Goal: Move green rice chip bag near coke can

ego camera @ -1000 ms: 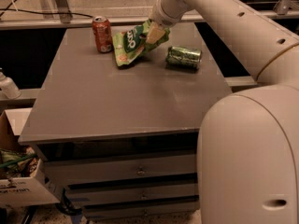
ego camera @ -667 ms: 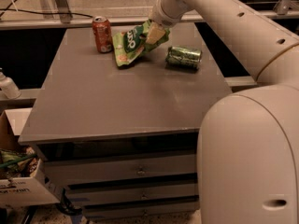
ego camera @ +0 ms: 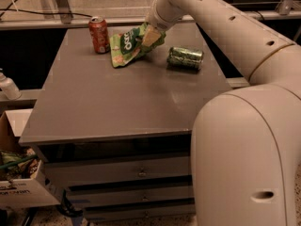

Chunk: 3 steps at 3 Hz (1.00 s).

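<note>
The green rice chip bag (ego camera: 126, 46) is a crinkly light-green pouch with a dark green patch and white lettering. It hangs tilted at the far middle of the grey table (ego camera: 117, 102), its lower end on or just above the tabletop. My gripper (ego camera: 149, 36) is shut on the bag's right upper edge. The coke can (ego camera: 99, 34), red-orange with a silver top, stands upright just left of the bag, touching it.
A green can (ego camera: 185, 57) lies on its side to the right of the bag. My arm (ego camera: 225, 36) reaches over the table's right side. A white bottle (ego camera: 8, 86) and a cardboard box (ego camera: 19, 182) sit left of the table. Drawers (ego camera: 136, 173) are below the tabletop.
</note>
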Each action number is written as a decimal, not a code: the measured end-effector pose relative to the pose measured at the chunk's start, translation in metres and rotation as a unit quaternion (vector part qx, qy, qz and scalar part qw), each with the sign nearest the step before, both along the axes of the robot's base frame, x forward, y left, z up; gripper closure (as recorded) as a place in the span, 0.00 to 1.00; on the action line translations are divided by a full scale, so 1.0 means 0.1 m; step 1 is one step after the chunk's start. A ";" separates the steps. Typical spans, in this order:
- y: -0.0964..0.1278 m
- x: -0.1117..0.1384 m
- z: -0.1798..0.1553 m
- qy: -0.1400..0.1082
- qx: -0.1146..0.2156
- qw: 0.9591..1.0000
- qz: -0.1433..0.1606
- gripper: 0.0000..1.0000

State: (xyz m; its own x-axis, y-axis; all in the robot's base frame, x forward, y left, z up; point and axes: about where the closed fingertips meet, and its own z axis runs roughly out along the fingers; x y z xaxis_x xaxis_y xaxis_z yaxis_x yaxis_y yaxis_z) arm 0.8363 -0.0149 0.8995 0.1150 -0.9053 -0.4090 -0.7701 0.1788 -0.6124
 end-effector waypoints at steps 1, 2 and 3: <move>0.11 0.08 -0.06 0.005 0.011 1.000 0.004 1.00; 0.23 0.13 -0.09 0.009 0.025 1.000 0.010 1.00; 0.34 0.19 -0.12 0.015 0.037 0.999 0.016 1.00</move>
